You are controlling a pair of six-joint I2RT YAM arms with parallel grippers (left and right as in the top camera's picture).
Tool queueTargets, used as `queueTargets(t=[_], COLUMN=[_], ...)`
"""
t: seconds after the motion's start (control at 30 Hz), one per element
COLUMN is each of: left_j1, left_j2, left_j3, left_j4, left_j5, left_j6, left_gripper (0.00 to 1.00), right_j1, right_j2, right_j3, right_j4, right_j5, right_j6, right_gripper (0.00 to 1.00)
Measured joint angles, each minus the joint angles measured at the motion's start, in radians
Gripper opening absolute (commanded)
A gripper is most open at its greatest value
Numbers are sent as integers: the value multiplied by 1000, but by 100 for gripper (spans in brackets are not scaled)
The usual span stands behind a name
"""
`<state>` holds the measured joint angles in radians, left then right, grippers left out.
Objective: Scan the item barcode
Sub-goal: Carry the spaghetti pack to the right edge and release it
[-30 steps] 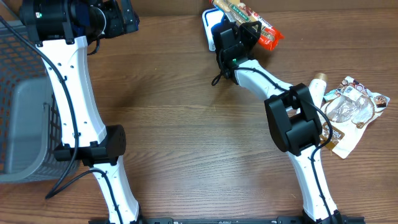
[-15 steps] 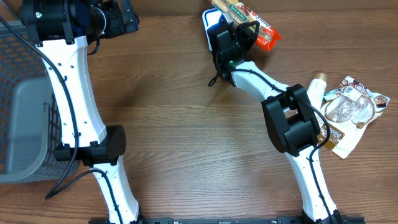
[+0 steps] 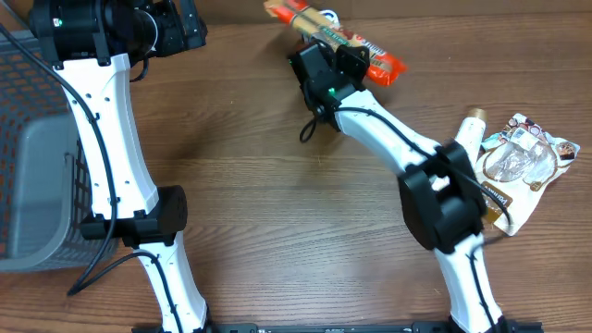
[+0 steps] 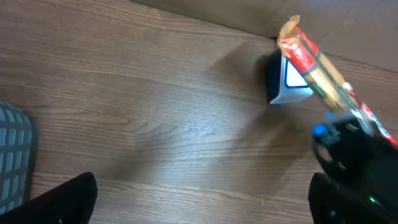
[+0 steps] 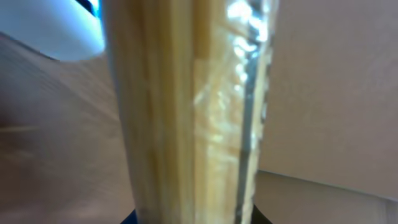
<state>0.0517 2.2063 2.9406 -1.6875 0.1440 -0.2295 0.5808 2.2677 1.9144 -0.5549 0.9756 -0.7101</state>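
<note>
Brown wood-grain tabletop (image 3: 277, 185), grey plastic mesh basket (image 3: 23, 88) at its left edge, not involved. My white left arm (image 3: 111, 139) is parked near the far-left corner. Its jaws are spread wide with nothing between them, and its wrist camera looks across at the work. My white right arm (image 3: 444, 199) reaches to the far middle, jaws pinching the long clear packet of pale pasta sticks with red-orange ends (image 3: 375, 60) around mid-length. The packet is off the tabletop, lying diagonally over the small white-and-blue box scanner (image 4: 289, 84). From the left wrist view one end (image 4: 305, 50) crosses the scanner's top, and the right wrist view is almost filled by the packet (image 5: 186, 112), with a corner of the scanner (image 5: 56, 31) behind it. The crinkled clear snack pouch (image 3: 523, 162) and the tan-capped bottle (image 3: 474, 125) wait at the right. Step in hand, my read: carrying the item away from the scanner. I can't see a barcode on any visible face. The next move probably calls for setting the packet down at the right, beside the bottle and pouch, then opening the jaws to let it go.
</note>
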Motion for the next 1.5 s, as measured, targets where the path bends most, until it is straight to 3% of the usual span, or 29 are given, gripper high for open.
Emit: queueTargets(t=[0.2, 0.37, 0.53, 0.7, 0.9, 1.17, 1.2, 1.3, 1.43, 1.5], left_j1=[0, 0, 0, 0, 0, 0, 0, 0, 0, 0], left_j2=[0, 0, 0, 0, 0, 0, 0, 0, 0, 0], left_j3=[0, 0, 0, 0, 0, 0, 0, 0, 0, 0], left_j4=[-1, -1, -1, -1, -1, -2, -1, -1, -1, -1], left_j5=[0, 0, 0, 0, 0, 0, 0, 0, 0, 0], left_j6=[0, 0, 0, 0, 0, 0, 0, 0, 0, 0], left_gripper=[100, 100, 100, 100, 100, 100, 99, 100, 100, 100], right_j1=[26, -45, -213, -447, -612, -825, -845, -891, -895, -894], right_j2=[-270, -466, -595, -626, -634, -634, -634, -634, -636, -636], right_j3=[3, 4, 6, -11, -239, -650, -684, -771, -801, -801], right_j4=[-362, -531, -721, -891, -797, -494, -470, -419, -410, -414], right_j5=[-319, -647, -915, -1056, -1116, -1225, -1231, -1234, -1249, -1261], right_j6=[333, 575, 734, 820, 841, 849, 848, 849, 830, 822], right_gripper=[4, 4, 4, 4, 4, 4, 7, 34, 41, 50])
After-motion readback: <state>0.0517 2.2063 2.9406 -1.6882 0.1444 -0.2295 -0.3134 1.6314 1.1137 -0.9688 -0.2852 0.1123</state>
